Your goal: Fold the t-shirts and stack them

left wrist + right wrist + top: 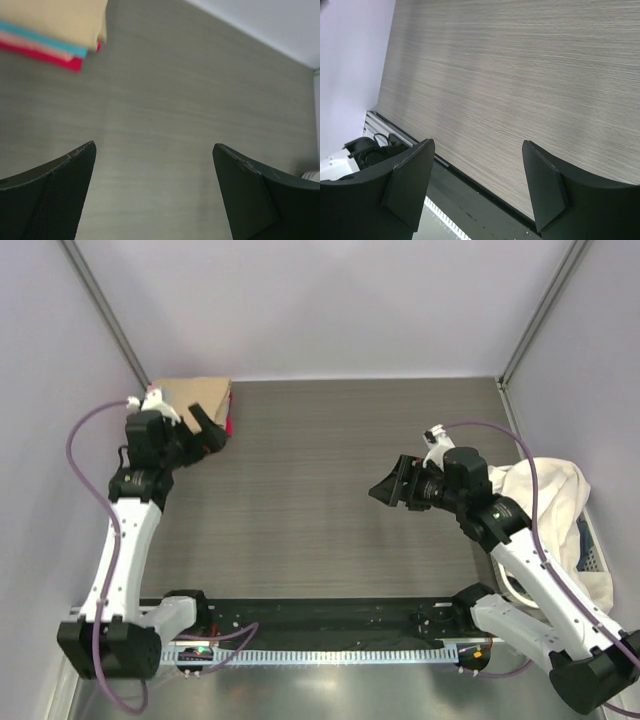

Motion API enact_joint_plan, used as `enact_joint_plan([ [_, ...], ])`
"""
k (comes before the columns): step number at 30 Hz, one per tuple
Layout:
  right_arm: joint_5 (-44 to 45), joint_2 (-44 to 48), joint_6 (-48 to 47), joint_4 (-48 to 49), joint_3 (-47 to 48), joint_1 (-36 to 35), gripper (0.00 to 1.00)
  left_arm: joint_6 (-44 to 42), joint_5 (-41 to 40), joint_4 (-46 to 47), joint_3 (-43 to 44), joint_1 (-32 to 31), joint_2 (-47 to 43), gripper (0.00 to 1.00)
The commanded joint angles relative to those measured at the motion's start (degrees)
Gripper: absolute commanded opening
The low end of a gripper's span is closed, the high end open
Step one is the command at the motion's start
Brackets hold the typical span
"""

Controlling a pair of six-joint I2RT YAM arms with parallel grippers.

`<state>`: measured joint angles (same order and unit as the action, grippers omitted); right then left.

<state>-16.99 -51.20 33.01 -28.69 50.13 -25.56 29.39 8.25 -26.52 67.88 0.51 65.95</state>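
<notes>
A stack of folded t-shirts (196, 398) lies at the far left corner of the table, the tan one on top and a red edge below. In the left wrist view the stack (60, 30) shows tan, turquoise, salmon-pink and red layers at the upper left. My left gripper (207, 426) is open and empty, just beside the stack's near right corner; in its own view it (154, 150) hangs over bare table. A heap of cream-white t-shirts (553, 512) lies in the basket at the right. My right gripper (392, 487) is open and empty over the table (478, 145).
A white plastic basket (594, 552) stands at the right table edge under the cream heap. A black strip and a metal rail (330, 640) run along the near edge between the arm bases. Grey walls close in the table on three sides.
</notes>
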Motion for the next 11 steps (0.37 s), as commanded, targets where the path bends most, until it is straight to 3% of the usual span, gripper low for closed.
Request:
enact_joint_plan([
  [1, 2.7, 2.1, 3.5, 1.0, -1.7, -0.3, 0.77, -1.7, 1.4, -3.5, -9.2, 0.0, -9.9, 1.0],
  [6, 5.8, 1.6, 4.9, 1.0, -2.3, -0.3, 0.76, -5.0, -1.0, -6.7, -19.3, 0.0, -21.1, 1.0],
  [11, 8.1, -1.1, 5.9, 1.1, -2.8, -0.7, 0.75, -6.0, -2.3, -9.1, -22.6, 0.0, -28.3, 1.0],
])
